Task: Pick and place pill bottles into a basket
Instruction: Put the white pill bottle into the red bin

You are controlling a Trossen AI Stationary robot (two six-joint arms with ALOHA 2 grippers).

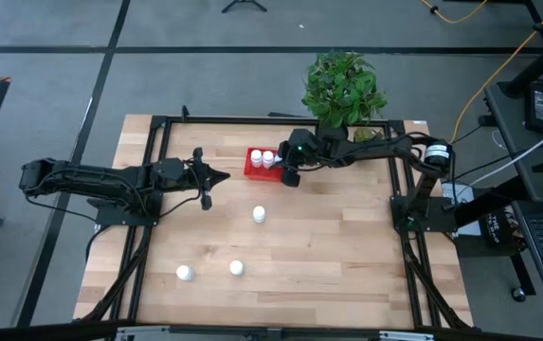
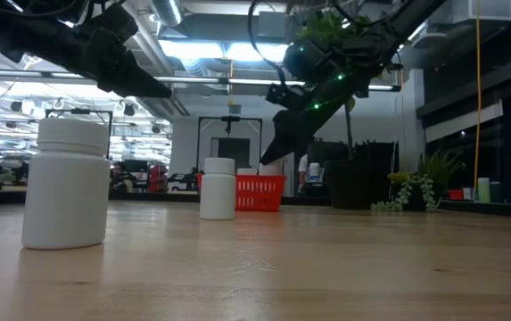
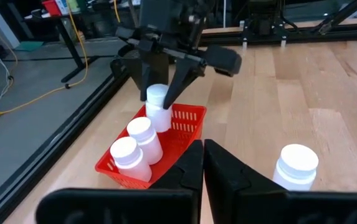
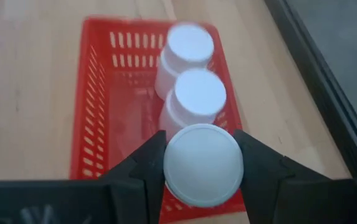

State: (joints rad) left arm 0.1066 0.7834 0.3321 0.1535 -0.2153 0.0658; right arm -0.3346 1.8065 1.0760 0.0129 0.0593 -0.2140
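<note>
High view: right gripper (image 1: 284,170) jaws are closed on a bottle (image 4: 202,164) over the basket (image 1: 251,169) holding two; left gripper (image 1: 216,175) jaws are closed, empty.

Basket (image 1: 255,163): small, red, holds two white bottles (image 4: 190,87).
Third bottle (image 4: 202,164): held upright above the basket.
Loose bottles (image 1: 259,215): three stand on the tabletop.
</note>
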